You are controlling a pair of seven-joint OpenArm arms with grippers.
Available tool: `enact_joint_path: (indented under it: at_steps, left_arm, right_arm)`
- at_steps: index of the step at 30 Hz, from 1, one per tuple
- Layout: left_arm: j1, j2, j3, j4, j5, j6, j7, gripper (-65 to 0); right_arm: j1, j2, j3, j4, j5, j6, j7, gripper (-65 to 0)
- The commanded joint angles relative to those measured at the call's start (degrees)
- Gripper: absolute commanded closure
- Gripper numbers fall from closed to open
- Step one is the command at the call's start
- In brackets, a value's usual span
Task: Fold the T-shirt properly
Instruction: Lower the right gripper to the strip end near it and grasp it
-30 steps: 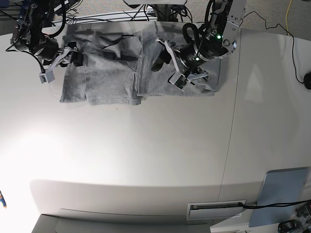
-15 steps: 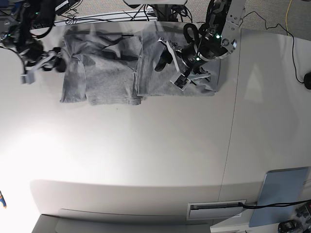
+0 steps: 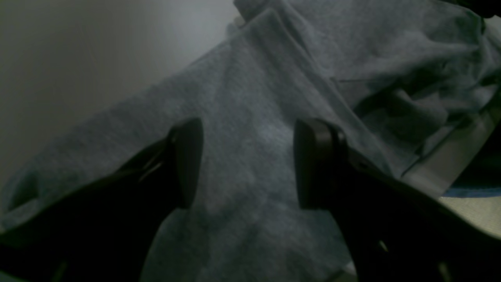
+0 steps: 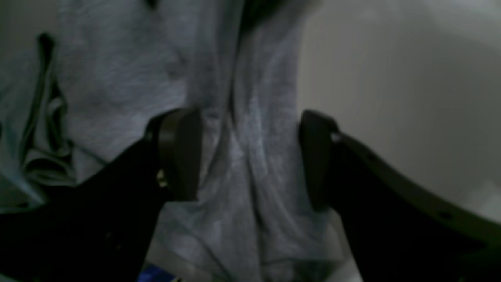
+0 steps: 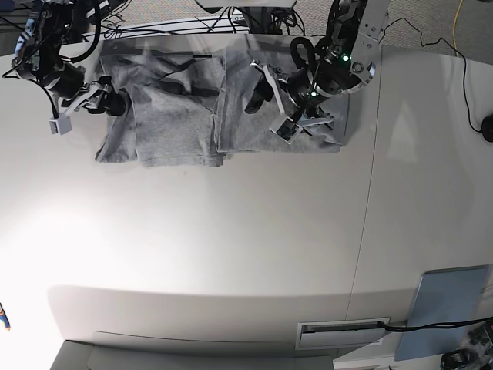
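The heather-grey T-shirt (image 5: 177, 116) lies spread across the far end of the white table (image 5: 231, 247), with folded layers and a seam down its middle. My left gripper (image 5: 269, 104) hovers open over the shirt's right half. In the left wrist view its dark fingers (image 3: 188, 160) stand wide apart above the grey T-shirt (image 3: 250, 117), with nothing between them. My right gripper (image 5: 81, 104) is open at the shirt's left edge. In the right wrist view its fingers (image 4: 180, 152) straddle a wrinkled strip of the T-shirt (image 4: 250, 164) beside bare table.
A pale blue-grey flat panel (image 5: 447, 308) lies at the near right corner, beside a slot (image 5: 343, 333) in the table's front. Cables (image 5: 154, 27) run behind the far edge. A small black object (image 5: 487, 123) sits at the right edge.
My right arm swung out to the left off the shirt, then came back to its left edge. The left gripper shifted slightly to the right. Both stayed open.
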Motion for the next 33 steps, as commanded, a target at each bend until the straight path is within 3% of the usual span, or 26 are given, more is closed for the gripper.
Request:
enact_joint_path:
  at_steps: [1,13,26,33]
  left_arm:
    - [-0.28,0.13,-0.11,1.16,-0.57,-0.22,-0.9,-37.1]
    - [-0.28,0.13,-0.11,1.14,-0.55,-0.24,-0.85,-37.1]
    - [-0.28,0.13,-0.11,1.14,-0.55,-0.22,0.2,-37.1]
    - [-0.28,0.13,-0.11,1.14,-0.55,-0.22,0.2,-37.1]
  right_arm:
    - [-0.28,0.76,-0.28,0.26,-0.11,-0.2,-1.73,-38.6]
    - [-0.28,0.76,-0.57,0.26,4.24,-0.15,-1.33,-38.6]
    - [-0.31,0.74,5.7,0.26,5.22,-0.24,-1.2,-38.6]
    - [-0.31,-1.4,5.64,0.26,7.02,0.44,-3.02,-38.6]
